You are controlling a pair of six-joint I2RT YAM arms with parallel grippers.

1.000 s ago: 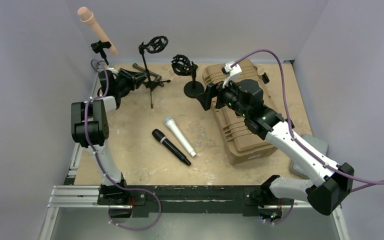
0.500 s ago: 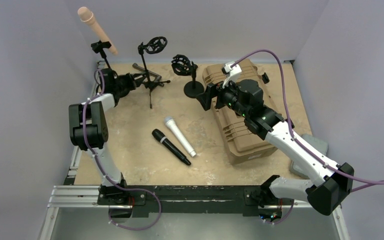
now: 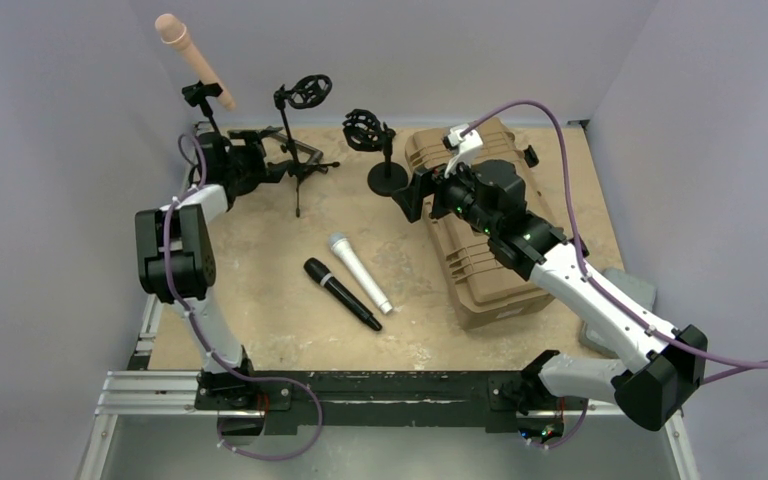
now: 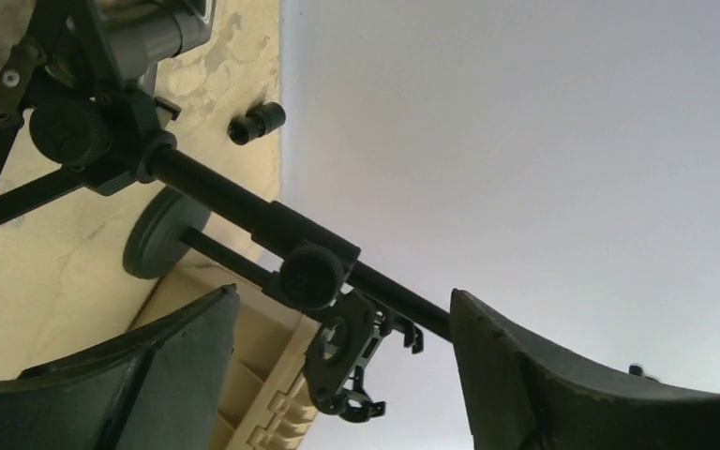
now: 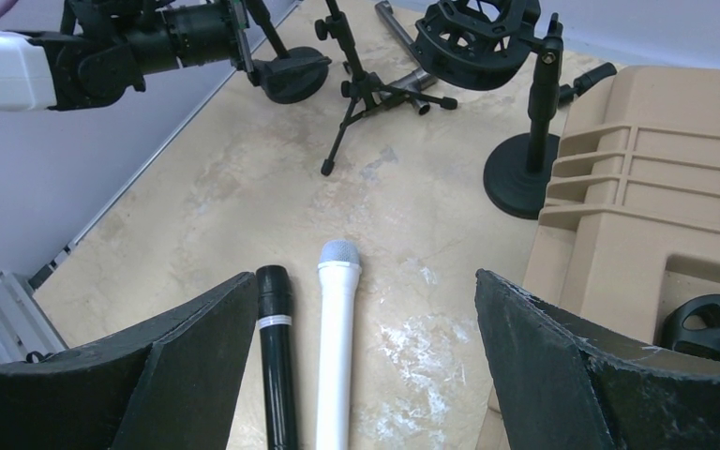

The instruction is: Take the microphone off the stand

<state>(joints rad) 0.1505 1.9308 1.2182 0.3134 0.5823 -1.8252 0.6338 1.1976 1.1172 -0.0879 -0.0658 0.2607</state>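
**A:** Where is the peach microphone (image 3: 196, 62) found?

**B:** It is seen only from the top camera, in the upper left of the frame. It is tilted and held in the clip of its stand (image 3: 203, 100), high above the table (image 3: 250, 320). It is caught by neither wrist camera.

**A:** And the left tool (image 3: 268, 165)?

**B:** From above it is placed just below that stand, beside a tripod stand (image 3: 290, 140). Only in the left wrist view is it shown spread wide. There the tripod's pole is seen crossing between the fingers, and nothing is pinched.

**A:** The right tool (image 5: 364, 281)?

**B:** It is likewise shown gaping and empty in its own view. It is held off to the side of a black microphone (image 5: 277, 356) and a white microphone (image 5: 337, 347), which are laid side by side on the table.

**A:** Is any container seen?

**B:** A tan case (image 3: 480, 250) is set at the right of the table. Its lid is shut, so its contents cannot be told. A black clip (image 5: 712, 323) is shown on the lid at the lower right of the right wrist view. A round-based stand (image 5: 525, 173) is placed just beside the case.
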